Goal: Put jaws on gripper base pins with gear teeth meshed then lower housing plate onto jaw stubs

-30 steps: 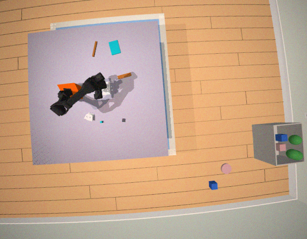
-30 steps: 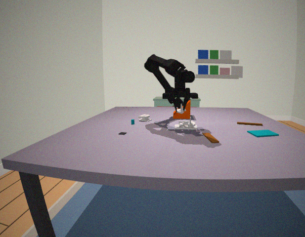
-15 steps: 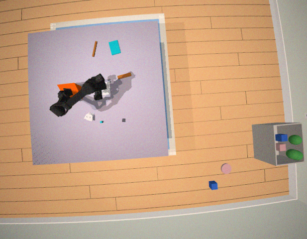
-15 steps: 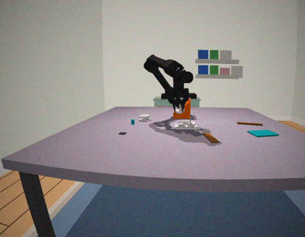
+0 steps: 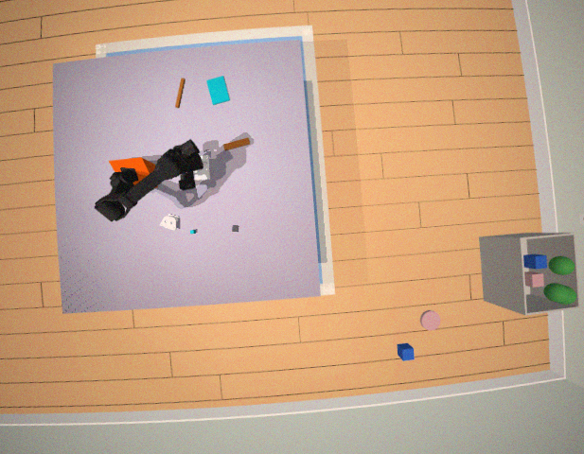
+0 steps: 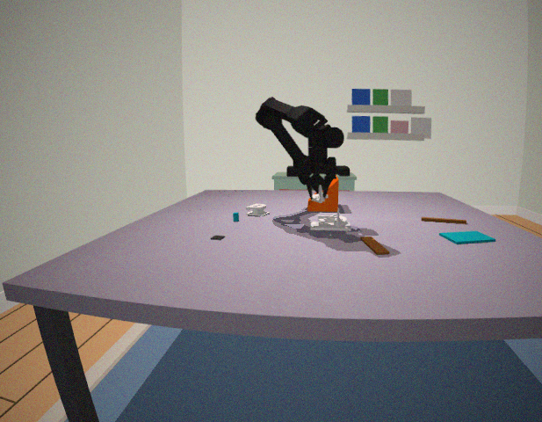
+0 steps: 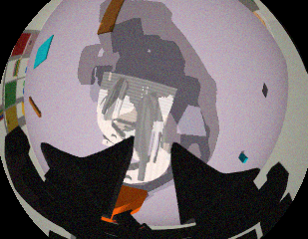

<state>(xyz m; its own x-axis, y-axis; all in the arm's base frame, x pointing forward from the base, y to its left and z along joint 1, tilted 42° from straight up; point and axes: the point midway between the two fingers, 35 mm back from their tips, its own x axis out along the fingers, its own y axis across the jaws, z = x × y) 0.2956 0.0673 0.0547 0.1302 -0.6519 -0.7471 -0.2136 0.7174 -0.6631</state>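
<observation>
The white gripper base [image 5: 200, 174] [image 6: 329, 228] [image 7: 165, 100] lies on the table in front of the orange stand. My gripper [image 6: 318, 196] [image 7: 154, 143] is shut on a long pale jaw [image 7: 144, 119] and holds it above the base. A second narrow grey shape [image 7: 115, 97], apparently the other jaw, shows over the base's left part in the wrist view; whether it sits on a pin or meshes cannot be told. The white housing plate [image 5: 169, 222] [image 6: 256, 208] stands apart on the table. The pins are mostly hidden or too small to make out.
A brown bar [image 5: 237, 144] [image 6: 374, 245] [image 7: 111, 17] lies just beyond the base. A thin brown stick [image 5: 180, 93] [image 6: 443, 221], a cyan plate [image 5: 218, 90] [image 6: 466, 236], a small cyan block [image 5: 193, 231] [image 6: 235, 216] and a dark square [image 5: 235, 228] [image 6: 218, 237] also lie on the table.
</observation>
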